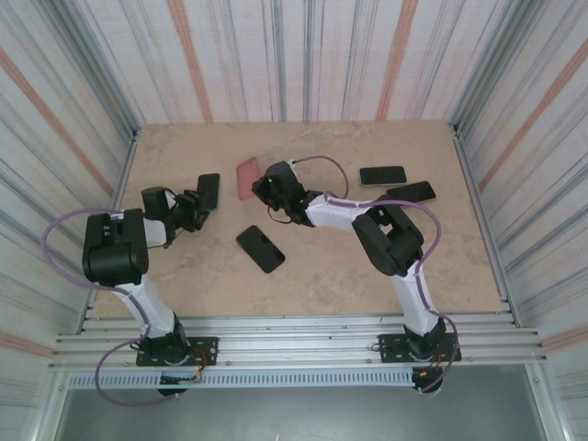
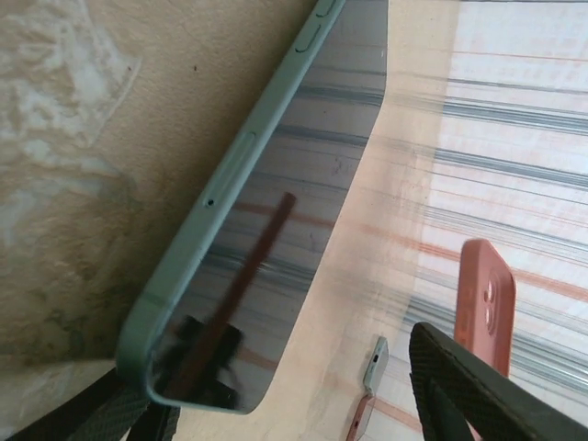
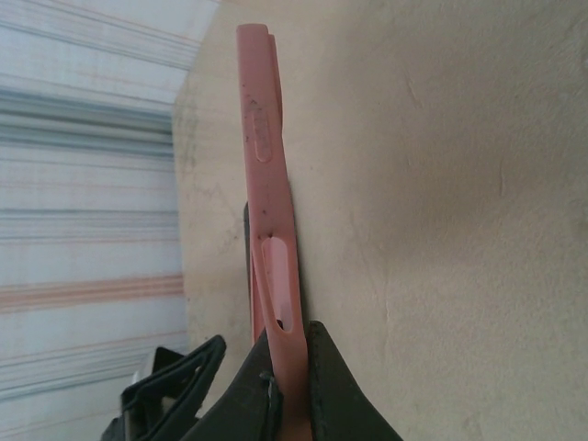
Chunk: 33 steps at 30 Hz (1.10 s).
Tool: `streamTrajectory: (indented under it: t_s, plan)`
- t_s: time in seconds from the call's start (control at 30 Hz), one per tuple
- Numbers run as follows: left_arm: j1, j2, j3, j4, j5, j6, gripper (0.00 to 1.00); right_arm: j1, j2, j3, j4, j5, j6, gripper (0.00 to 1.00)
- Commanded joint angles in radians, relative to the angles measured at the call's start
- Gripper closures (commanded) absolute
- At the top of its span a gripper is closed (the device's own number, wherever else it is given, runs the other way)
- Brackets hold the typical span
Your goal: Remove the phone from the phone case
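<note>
Top external: right claw [image 1: 261, 186] clamped on case [image 1: 245, 175]

The phone case [image 3: 268, 211] is salmon pink, the phone [image 2: 276, 220] sage-green-edged with black glass, the table [image 1: 367, 266] mottled beige.

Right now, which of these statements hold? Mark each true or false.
1. The right gripper is clamped on the pink case. True.
2. The left gripper is shut tight on the green-edged phone. False: its jaws stand apart, and one finger is clear of the phone.
3. A dark phone lies on the table between the arms. True.
4. The table's far right part holds no phones. False: a light-edged phone and a black phone lie there.
</note>
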Motion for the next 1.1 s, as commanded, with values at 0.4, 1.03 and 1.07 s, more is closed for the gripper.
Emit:
streamTrajectory:
  t_s: [0.4, 1.03, 1.07]
  plan:
    - [0.015, -0.084, 0.02, -0.168, 0.012, 0.063, 0.24, 0.051, 0.196, 0.21, -0.086, 0.076, -0.014, 0.97]
    - [0.015, -0.351, 0.028, -0.399, -0.007, 0.184, 0.2, 0.074, 0.286, 0.354, -0.158, -0.003, -0.182, 0.71]
    - [0.016, -0.361, 0.031, -0.407, -0.004, 0.192, 0.19, 0.075, 0.282, 0.36, -0.168, -0.004, -0.204, 0.69]
